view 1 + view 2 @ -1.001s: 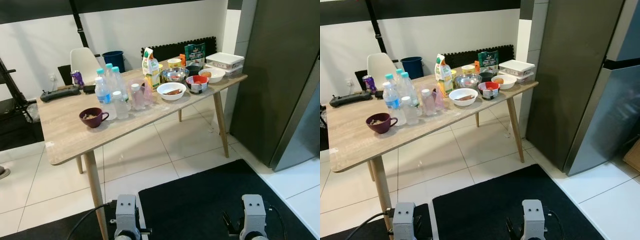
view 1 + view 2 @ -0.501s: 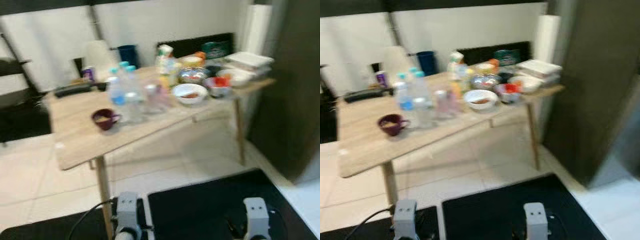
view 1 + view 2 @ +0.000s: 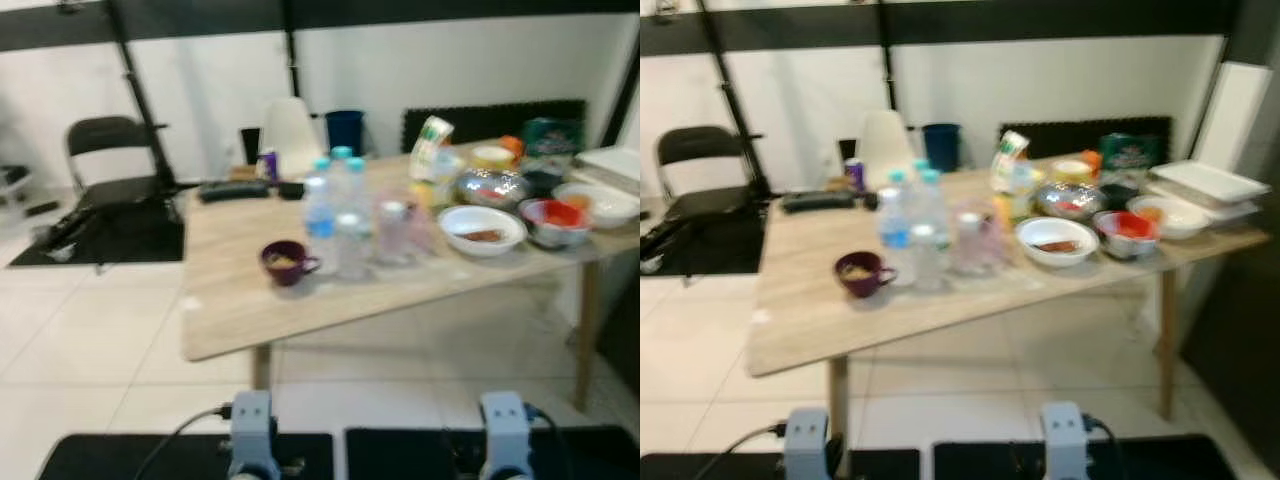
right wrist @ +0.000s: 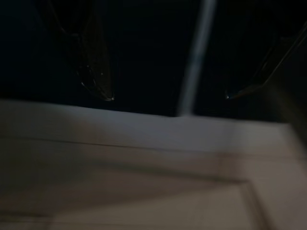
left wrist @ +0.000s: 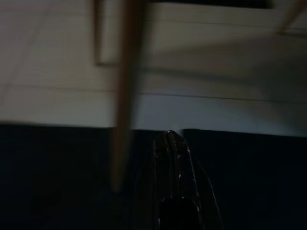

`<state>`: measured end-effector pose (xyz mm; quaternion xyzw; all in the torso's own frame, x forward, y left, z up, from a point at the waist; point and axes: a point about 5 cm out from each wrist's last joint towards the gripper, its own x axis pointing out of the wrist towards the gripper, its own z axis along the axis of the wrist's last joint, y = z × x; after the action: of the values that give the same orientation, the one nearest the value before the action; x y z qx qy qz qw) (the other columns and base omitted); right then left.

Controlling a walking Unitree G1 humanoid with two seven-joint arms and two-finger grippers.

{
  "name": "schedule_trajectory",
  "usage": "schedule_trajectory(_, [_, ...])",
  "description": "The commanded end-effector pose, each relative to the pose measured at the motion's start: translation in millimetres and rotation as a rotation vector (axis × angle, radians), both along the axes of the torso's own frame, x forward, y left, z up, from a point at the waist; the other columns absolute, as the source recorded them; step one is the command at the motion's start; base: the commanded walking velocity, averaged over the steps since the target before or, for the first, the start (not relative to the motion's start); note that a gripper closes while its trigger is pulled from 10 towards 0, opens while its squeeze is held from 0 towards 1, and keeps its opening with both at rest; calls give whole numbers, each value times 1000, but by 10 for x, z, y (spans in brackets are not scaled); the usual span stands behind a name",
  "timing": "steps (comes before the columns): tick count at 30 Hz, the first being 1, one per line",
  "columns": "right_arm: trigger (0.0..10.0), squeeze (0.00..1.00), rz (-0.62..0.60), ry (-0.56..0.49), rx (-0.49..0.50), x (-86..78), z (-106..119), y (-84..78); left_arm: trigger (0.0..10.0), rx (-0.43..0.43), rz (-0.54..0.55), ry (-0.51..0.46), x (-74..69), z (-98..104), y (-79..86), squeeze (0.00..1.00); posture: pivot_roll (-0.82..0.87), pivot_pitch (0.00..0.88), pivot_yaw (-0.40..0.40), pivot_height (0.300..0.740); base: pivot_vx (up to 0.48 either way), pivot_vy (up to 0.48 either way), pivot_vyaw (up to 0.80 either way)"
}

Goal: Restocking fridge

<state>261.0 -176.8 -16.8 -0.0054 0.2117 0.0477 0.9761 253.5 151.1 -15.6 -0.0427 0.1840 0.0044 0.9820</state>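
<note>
A wooden table (image 3: 230, 300) stands ahead, loaded with groceries. Near its middle are several water bottles (image 3: 335, 210), a maroon mug (image 3: 285, 263) and a clear jar (image 3: 392, 225). To the right sit a white bowl (image 3: 482, 225), a red and white bowl (image 3: 555, 212), a steel bowl (image 3: 490, 185), a carton (image 3: 430, 145) and white containers (image 3: 1210, 185). The dark fridge side (image 3: 1252, 340) is at the right edge. Both arms hang low. My left gripper (image 5: 171, 139) is shut and empty over the black mat. My right gripper (image 4: 168, 97) is open and empty above the floor.
A black folding chair (image 3: 105, 150) and a dark floor mat (image 3: 100, 240) lie to the left. Behind the table stand a white chair (image 3: 290, 125) and a blue bin (image 3: 343, 128). A black handheld controller (image 3: 232, 188) and a purple can (image 3: 267, 165) sit at the table's back edge.
The whole view has swung left: the fridge has slid to the right edge and the folding chair has come in. The things on the table have not moved. Both arms still hang.
</note>
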Motion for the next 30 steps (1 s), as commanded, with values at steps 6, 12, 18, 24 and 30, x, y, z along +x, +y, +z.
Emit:
schedule_trajectory(6, [10000, 0, -35, 2, 4, -17, -4, -75, 10000, 15, -7, 8, -7, -7, 10, 0, -44, 69, 58, 740, 311, 0, 104])
schedule_trajectory(12, [10000, 0, -45, 7, 2, -16, -7, -93, 10000, 28, 1, 23, -5, -17, 12, 0, -43, 77, 59, 740, 50, 0, 0])
schedule_trajectory(18, [10000, 0, -52, 8, 1, -16, -6, -102, 10000, 27, -18, 26, -3, -17, -8, 0, -44, 88, 61, 740, 0, 0, 0])
schedule_trajectory(24, [10000, 0, -59, 13, 1, -20, -11, -108, 10000, 25, -27, 30, -2, -21, -24, 0, -44, 89, 61, 740, 0, 0, 0])
schedule_trajectory(30, [10000, 0, -54, 84, -53, -185, -143, -215, 10000, 70, -14, 87, -153, -159, 85, 0, -44, 97, 64, 740, 0, 0, 0])
